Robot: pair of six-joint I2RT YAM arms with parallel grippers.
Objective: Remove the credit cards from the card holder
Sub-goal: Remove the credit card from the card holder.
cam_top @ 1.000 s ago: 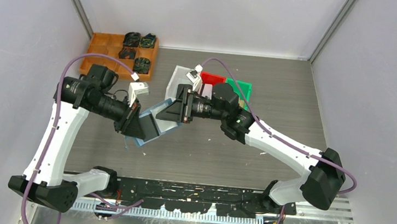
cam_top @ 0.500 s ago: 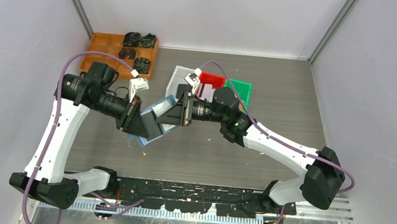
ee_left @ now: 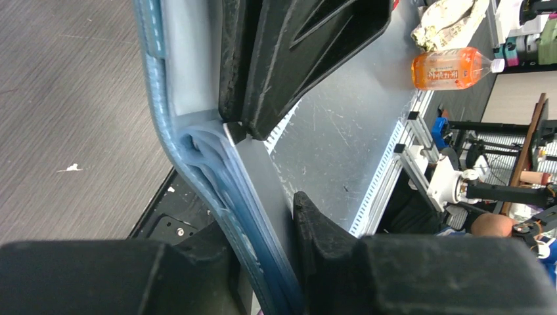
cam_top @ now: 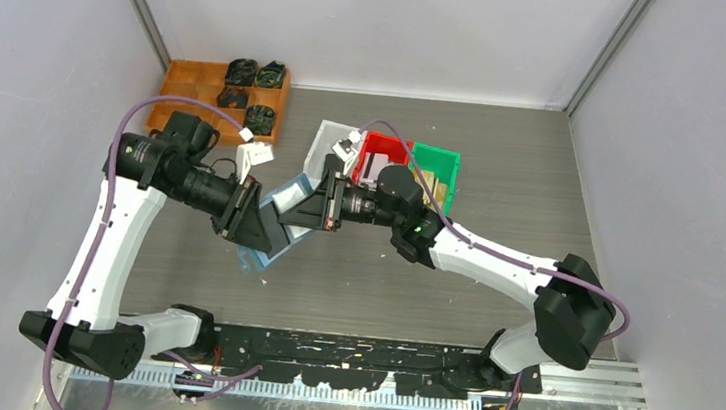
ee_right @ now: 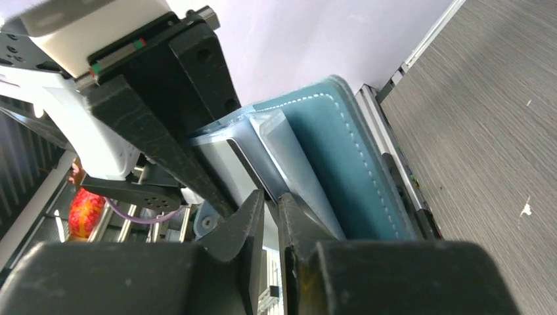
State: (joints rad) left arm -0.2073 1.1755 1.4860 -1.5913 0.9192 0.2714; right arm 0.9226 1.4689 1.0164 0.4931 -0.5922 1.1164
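Left pincer (ee_left: 259, 223) is grasping the slate-blue soft folding card holder (ee_left: 190, 151); its wrist view is showing the right pincer (ee_left: 233, 128), just beyond, clenching the corner of a thin grey leaf (ee_left: 259, 177).

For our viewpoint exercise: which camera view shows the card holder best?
Right wrist: the card holder shows its blue face, white stitching and pale inner leaves up close. Left wrist shows it only edge-on; top external shows it small and partly hidden.

White bin (cam_top: 321, 137) close behind card holder (cam_top: 285, 199)
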